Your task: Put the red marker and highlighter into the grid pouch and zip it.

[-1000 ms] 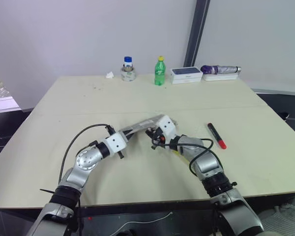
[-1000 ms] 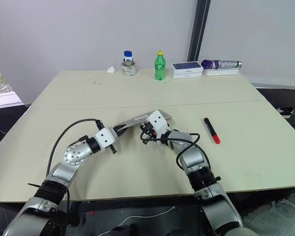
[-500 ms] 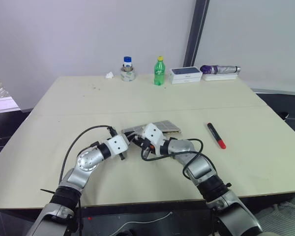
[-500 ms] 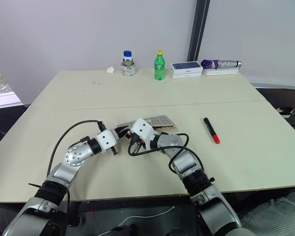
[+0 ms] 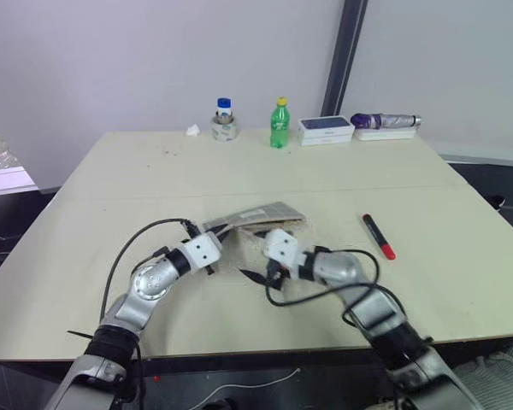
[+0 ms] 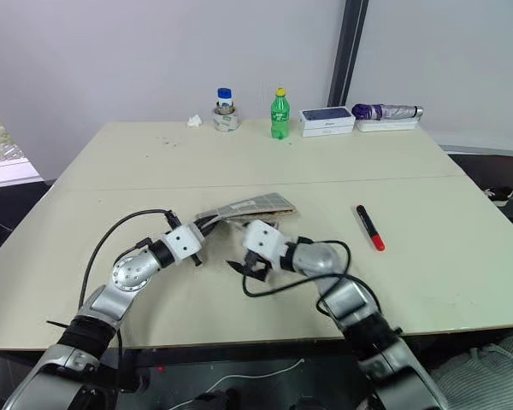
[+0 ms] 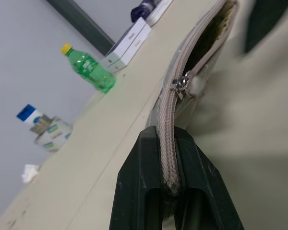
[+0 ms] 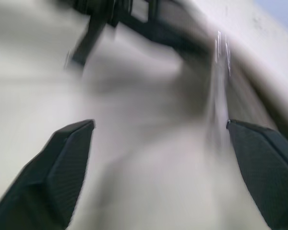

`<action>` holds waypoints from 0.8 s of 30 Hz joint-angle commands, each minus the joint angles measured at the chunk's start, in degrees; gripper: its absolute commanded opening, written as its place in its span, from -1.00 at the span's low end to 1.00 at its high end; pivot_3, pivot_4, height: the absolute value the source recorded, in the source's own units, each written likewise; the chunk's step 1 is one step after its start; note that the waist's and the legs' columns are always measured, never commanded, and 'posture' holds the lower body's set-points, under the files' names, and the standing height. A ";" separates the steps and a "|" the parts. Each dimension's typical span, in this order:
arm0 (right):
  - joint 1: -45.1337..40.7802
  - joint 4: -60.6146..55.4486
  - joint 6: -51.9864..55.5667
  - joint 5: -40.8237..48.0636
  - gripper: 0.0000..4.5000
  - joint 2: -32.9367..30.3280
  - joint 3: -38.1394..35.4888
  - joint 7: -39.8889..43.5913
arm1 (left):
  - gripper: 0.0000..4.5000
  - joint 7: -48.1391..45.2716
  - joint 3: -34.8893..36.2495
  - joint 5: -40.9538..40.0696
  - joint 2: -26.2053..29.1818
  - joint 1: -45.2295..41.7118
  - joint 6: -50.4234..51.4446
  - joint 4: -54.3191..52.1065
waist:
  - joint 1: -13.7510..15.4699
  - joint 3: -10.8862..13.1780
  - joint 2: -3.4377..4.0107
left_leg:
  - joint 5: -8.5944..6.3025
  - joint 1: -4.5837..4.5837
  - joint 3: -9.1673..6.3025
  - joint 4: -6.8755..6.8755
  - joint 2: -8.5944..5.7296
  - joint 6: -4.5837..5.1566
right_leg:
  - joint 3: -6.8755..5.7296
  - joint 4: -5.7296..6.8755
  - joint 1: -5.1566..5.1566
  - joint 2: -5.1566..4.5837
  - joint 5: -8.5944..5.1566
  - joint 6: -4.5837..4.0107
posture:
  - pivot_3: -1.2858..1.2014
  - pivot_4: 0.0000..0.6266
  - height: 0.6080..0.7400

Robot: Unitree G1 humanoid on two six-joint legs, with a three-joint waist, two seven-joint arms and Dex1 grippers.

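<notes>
Right hand (image 8: 158,177) now spread, pulled back off grid pouch (image 5: 255,215) | left hand (image 7: 169,158) still clamps pouch's zipper edge

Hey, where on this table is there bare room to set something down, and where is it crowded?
Bare: the wide strip of table between the back row, water bottle through green bottle to white box, and the grid pouch; also the near right corner past the red marker. Crowded: mid-front, where left gripper and right gripper flank the pouch.
</notes>
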 commanded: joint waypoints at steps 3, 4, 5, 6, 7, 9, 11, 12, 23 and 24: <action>6.75 -12.73 5.16 1.22 0.92 -3.56 -8.28 -3.81 | -1.00 0.49 1.10 -0.71 1.21 1.43 -2.18 -2.12 | -0.01 0.00 0.00 | 0.00 0.01 0.00 0.01 0.00 0.00 | 0.00 0.00 0.04 0.00 0.00 0.00 | 0.03 -0.52 1.00; 8.76 -14.30 6.80 1.70 0.92 -3.78 -10.24 -4.78 | -1.00 0.30 1.06 -0.89 1.24 1.61 -2.21 -2.01 | 0.03 0.00 0.00 | 0.00 0.01 0.00 0.00 0.01 0.00 | 0.00 0.00 0.03 0.01 0.00 0.00 | 0.03 -0.52 1.00; 10.03 -15.40 8.02 2.08 0.92 -3.85 -11.48 -5.34 | -1.00 0.19 1.04 -0.99 1.24 1.71 -2.20 -1.95 | 0.10 0.00 -0.01 | 0.00 0.01 -0.01 0.00 0.01 0.00 | 0.00 0.01 0.02 0.01 0.00 0.00 | 0.03 -0.52 1.00; 11.70 -16.52 9.51 2.04 0.92 -3.96 -13.40 -6.58 | -1.00 -0.07 0.87 -0.97 1.31 1.76 -2.43 -1.85 | 0.18 0.00 -0.01 | 0.00 0.01 -0.01 0.00 0.01 0.00 | -0.01 0.00 0.04 0.01 0.00 0.00 | 0.03 -0.52 1.00; 13.47 -17.62 11.75 2.53 0.92 -3.86 -15.44 -7.64 | -1.00 -0.24 0.77 -1.01 1.31 1.78 -2.53 -1.79 | 0.34 0.00 0.00 | 0.00 0.01 0.00 0.00 0.00 0.01 | -0.01 0.00 0.04 0.00 0.00 0.00 | 0.03 -0.52 1.00; 15.70 -19.19 15.86 3.79 0.92 -3.49 -17.88 -8.98 | -1.00 -0.41 0.66 -1.02 1.30 1.72 -2.67 -1.63 | 1.06 0.00 -0.01 | -0.01 0.02 0.00 0.02 -0.01 0.01 | -0.01 -0.01 0.07 -0.01 0.00 0.00 | 0.03 -0.52 1.00; 17.34 -20.54 20.95 5.60 0.92 -2.96 -19.45 -9.58 | -1.00 -0.40 0.53 -0.92 1.15 1.55 -2.66 -1.45 | 1.23 0.00 -0.01 | -0.01 0.02 0.01 0.04 -0.01 0.01 | 0.00 0.00 0.08 -0.01 0.00 0.00 | 0.03 -0.52 1.00; 18.26 -21.36 23.67 7.12 0.92 -2.28 -20.35 -9.77 | -1.00 -0.44 0.45 -0.94 1.00 1.36 -2.67 -1.28 | 1.25 0.00 -0.01 | -0.01 0.03 0.01 0.04 0.00 0.01 | -0.01 0.00 0.09 0.00 0.00 0.00 | 0.03 -0.52 1.00; 18.93 -21.50 38.47 14.12 0.33 0.97 -23.65 -15.10 | -1.00 -1.08 -0.07 -0.52 0.33 0.09 -3.04 0.16 | 1.24 -0.03 -0.03 | -0.01 0.05 0.00 0.03 0.00 0.01 | -0.01 0.00 0.13 0.00 0.00 0.00 | 0.03 -0.52 1.00; 17.93 -21.43 38.44 14.60 0.09 1.01 -23.68 -15.22 | -1.00 -1.13 -0.02 -0.64 0.24 -0.03 -2.88 0.01 | 1.22 -0.03 -0.03 | -0.01 0.05 0.00 0.04 0.00 0.01 | -0.01 0.00 0.13 0.00 0.00 0.00 | 0.03 -0.52 1.00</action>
